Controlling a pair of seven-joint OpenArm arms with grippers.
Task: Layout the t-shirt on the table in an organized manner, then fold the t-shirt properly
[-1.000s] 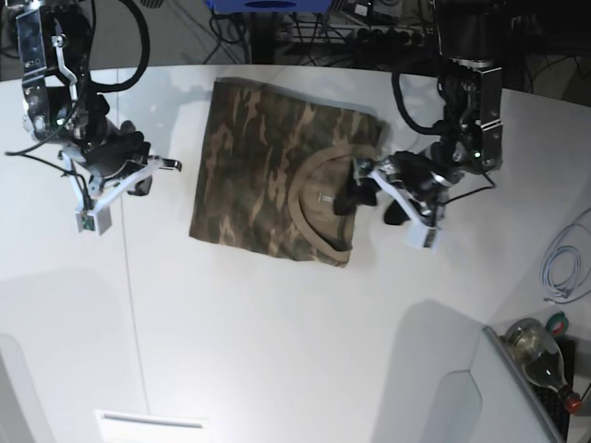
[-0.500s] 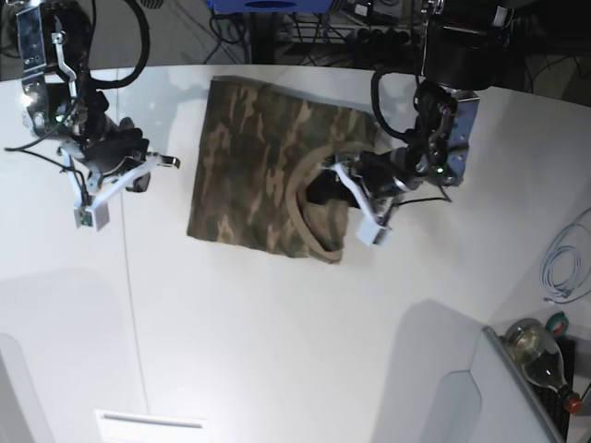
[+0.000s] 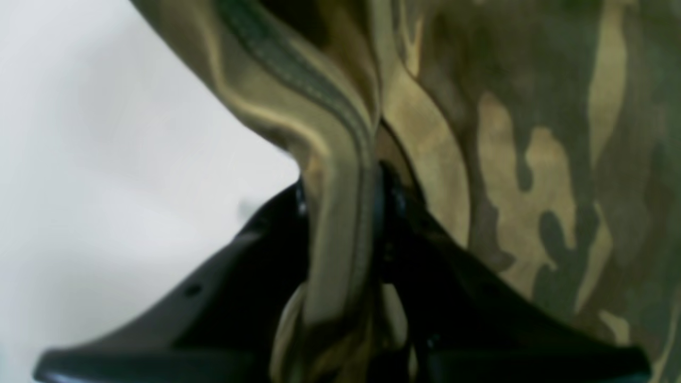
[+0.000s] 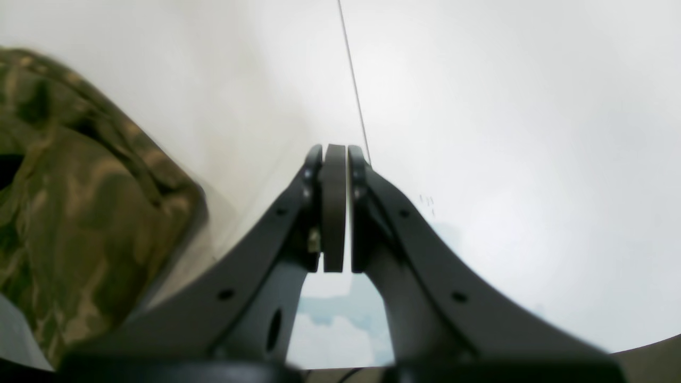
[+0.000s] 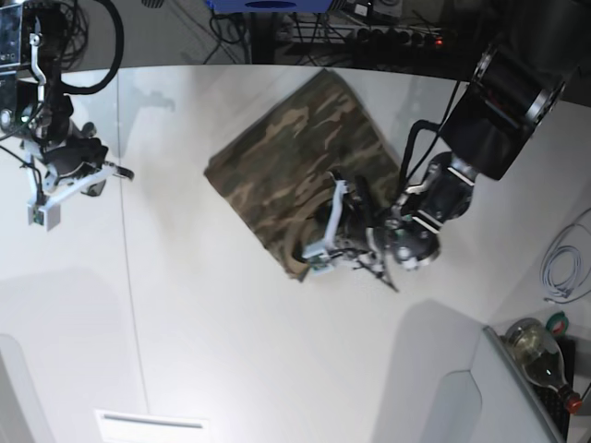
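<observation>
While the left hand (image 3: 340,213) pinches the t-shirt (image 5: 295,171) at its collar near the desk's (image 5: 231,351) centre, layout is under way and calls for spreading; the right hand (image 4: 334,207), pressed together, hovers empty.

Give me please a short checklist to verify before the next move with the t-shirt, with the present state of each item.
1. Left gripper holds the t-shirt: ok, its jaws are pinched on a fold of cloth at the tan collar.
2. Right gripper is free: ok, jaws shut on nothing, over bare table.
3. Right gripper is clear of the cloth: ok, the shirt lies off to its side.
4. Shirt is laid out flat: not ok, it lies skewed and bunched near the left gripper.
5. Only one layer is gripped: cannot tell, the wrist view is too blurred.
6. Free table beside the shirt: ok, white surface all around.
</observation>
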